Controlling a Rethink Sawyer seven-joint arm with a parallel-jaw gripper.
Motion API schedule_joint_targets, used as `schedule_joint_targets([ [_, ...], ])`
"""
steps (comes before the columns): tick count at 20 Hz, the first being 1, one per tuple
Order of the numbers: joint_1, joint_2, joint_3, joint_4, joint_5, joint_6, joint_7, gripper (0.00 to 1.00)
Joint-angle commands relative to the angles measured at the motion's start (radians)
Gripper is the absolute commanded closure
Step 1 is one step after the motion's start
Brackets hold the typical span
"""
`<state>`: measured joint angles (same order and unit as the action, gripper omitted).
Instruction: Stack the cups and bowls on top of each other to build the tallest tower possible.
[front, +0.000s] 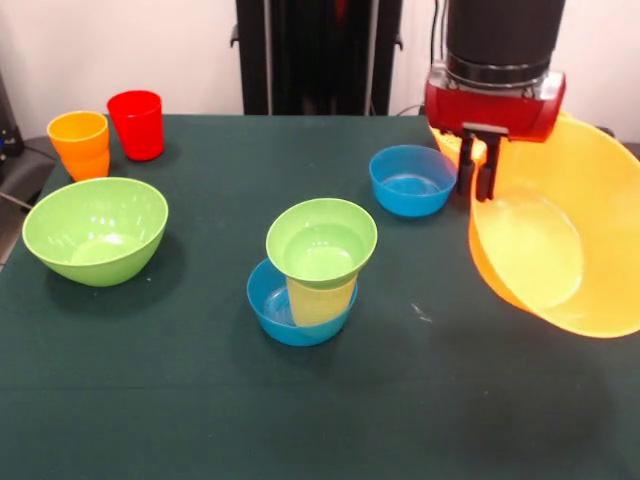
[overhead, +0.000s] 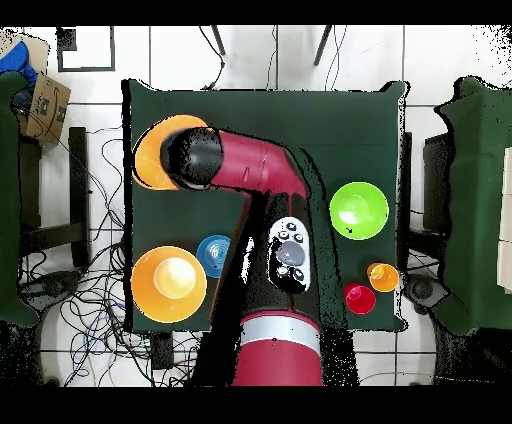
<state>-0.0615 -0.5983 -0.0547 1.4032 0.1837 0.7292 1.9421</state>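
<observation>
My gripper (front: 475, 190) is shut on the rim of a very large orange bowl (front: 560, 250) and holds it tilted above the table's right side. In the overhead view this bowl (overhead: 148, 150) shows partly under the arm, which hides the gripper. The tower (front: 315, 275) is a small blue bowl (front: 280, 315), a pale yellow cup (front: 320, 300) and a small green bowl (front: 322, 240), left of the held bowl. A second small blue bowl (front: 412, 180) sits behind it. The orange cup (front: 80, 145) and red cup (front: 136, 125) stand far left. The purple bowl is out of view.
A large green bowl (front: 95, 230) sits at the left. The overhead view shows a second very large orange bowl (overhead: 168, 284) beside the blue bowl (overhead: 213, 255) near the robot's base. The arm (overhead: 250, 165) covers the tower there.
</observation>
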Motion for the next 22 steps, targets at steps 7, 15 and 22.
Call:
schedule_joint_targets([
  [7, -0.135, 0.051, 0.127, -0.4, -0.054, 0.446, -0.109, 1.0],
  [15, -0.217, 0.091, 0.12, -0.581, -0.207, 0.638, -0.341, 1.0],
  [22, -0.284, 0.022, 0.205, -0.42, -0.179, 0.446, -0.407, 1.0],
])
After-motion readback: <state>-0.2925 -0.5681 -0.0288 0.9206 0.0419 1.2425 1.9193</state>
